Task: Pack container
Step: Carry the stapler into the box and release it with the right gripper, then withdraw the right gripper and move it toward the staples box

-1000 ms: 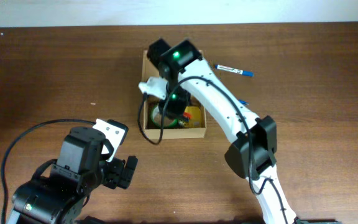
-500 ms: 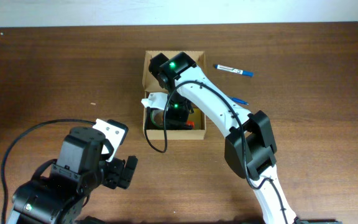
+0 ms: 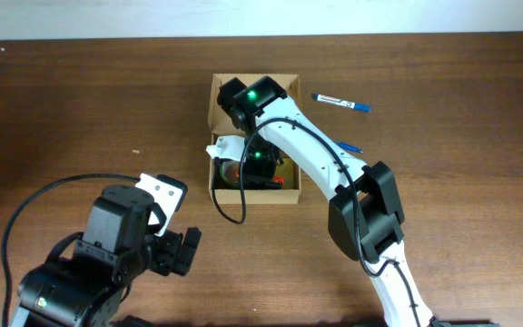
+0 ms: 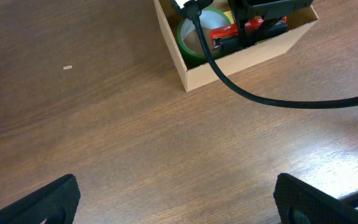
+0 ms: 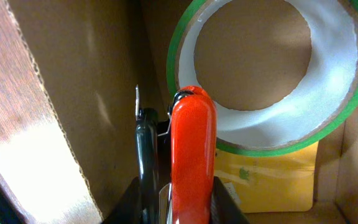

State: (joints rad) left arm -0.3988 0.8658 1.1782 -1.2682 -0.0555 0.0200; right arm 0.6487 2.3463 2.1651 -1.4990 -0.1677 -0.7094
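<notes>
The container is a tan cardboard box at the table's middle; it also shows in the left wrist view and the right wrist view. Inside lie a green tape roll and a yellow sticky-note pad. My right gripper is down inside the box, shut on a red and black stapler-like object that touches the roll's rim. In the overhead view the right gripper hides much of the box's inside. My left gripper is open and empty above bare table, near the front left.
A blue pen lies on the table right of the box. A second blue pen peeks out beside the right arm. The right arm's black cable hangs over the box's front wall. A small crumb lies to the left.
A second ago my right gripper moved toward the front of the box and lower into it with the red object. In the last half second nothing moved.
</notes>
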